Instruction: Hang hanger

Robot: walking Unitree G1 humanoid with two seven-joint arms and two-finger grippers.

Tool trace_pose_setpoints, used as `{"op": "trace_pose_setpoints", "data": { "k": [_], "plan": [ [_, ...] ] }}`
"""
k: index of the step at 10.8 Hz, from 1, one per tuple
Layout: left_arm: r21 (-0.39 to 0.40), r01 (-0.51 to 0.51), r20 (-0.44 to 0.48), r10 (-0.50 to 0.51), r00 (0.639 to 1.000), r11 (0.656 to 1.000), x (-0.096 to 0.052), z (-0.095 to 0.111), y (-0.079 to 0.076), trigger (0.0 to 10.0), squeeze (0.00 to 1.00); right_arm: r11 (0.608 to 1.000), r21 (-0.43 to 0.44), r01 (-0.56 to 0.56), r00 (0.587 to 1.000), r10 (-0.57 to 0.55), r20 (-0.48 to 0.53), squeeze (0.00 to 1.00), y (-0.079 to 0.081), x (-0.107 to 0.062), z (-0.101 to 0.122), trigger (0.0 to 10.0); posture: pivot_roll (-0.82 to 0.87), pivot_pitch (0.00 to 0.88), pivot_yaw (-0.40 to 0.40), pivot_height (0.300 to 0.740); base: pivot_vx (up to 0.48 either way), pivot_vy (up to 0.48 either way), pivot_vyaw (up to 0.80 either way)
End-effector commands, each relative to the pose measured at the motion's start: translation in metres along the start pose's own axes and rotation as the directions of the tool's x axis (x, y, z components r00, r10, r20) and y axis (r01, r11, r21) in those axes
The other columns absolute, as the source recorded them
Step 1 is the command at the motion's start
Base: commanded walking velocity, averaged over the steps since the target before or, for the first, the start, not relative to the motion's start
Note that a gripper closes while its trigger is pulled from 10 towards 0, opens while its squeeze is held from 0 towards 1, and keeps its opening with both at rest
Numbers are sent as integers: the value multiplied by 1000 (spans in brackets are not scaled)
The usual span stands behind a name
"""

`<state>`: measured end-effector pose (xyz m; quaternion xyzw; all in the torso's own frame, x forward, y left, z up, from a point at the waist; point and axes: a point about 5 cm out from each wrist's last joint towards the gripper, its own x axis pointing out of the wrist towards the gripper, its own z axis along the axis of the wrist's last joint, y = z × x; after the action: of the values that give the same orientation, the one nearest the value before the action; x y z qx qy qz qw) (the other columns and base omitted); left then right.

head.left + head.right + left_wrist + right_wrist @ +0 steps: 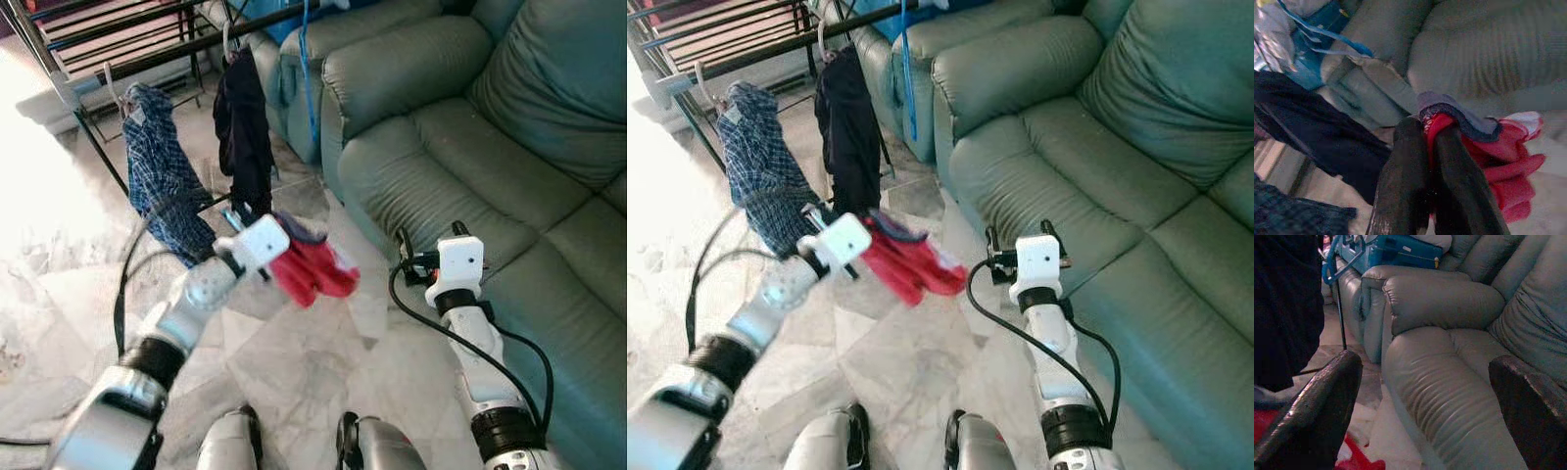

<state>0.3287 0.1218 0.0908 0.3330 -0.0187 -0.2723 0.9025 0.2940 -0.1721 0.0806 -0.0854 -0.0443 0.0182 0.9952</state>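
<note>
**Red garment in hand, rack ahead**

My left gripper (1425, 147) is pinched on the red garment (312, 271), held above the floor between the drying rack (147, 44) and the sofa (460, 127). My right gripper (1425, 401) is spread, holding nothing, near the sofa seat. Judgement: lift high, approach the rail beside the dark garment (243, 127), keep the cloth from snagging. The hanger itself is hidden in the fabric; its hook can't be made out.
</note>
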Motion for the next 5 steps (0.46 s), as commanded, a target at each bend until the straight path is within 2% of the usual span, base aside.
{"op": "trace_pose_setpoints", "data": {
  "k": [1, 2, 3, 5],
  "plan": [
    [-12, 4, 28, -4, 1000, 1000, -2, 3, 0, 10000, 0, 1000, 5, 15, 1000, -15, -17, 0, -3, -3, -3, 10000, -6, 169, -16, 740, 0, 0, -800],
    [-72, -10, 39, 13, 999, 997, -6, 2, -5, 10000, 0, 1000, 4, 12, 1000, -12, -7, 0, -5, -4, -2, 10000, -7, 171, -20, 740, 0, 0, -800],
    [-137, -56, 48, 63, 997, 989, -11, 1, -9, 10000, 0, 1000, 7, 7, 1000, -7, -6, 0, -5, -4, -2, 10000, -8, 174, -24, 740, 0, 0, -431],
    [-222, -153, 49, 168, 985, 963, -22, 2, -12, 10000, 0, 1000, 2, -2, 1000, 2, -5, 0, -4, -5, -1, 10000, -5, 181, -30, 740, 0, 0, 0]
  ]
}}
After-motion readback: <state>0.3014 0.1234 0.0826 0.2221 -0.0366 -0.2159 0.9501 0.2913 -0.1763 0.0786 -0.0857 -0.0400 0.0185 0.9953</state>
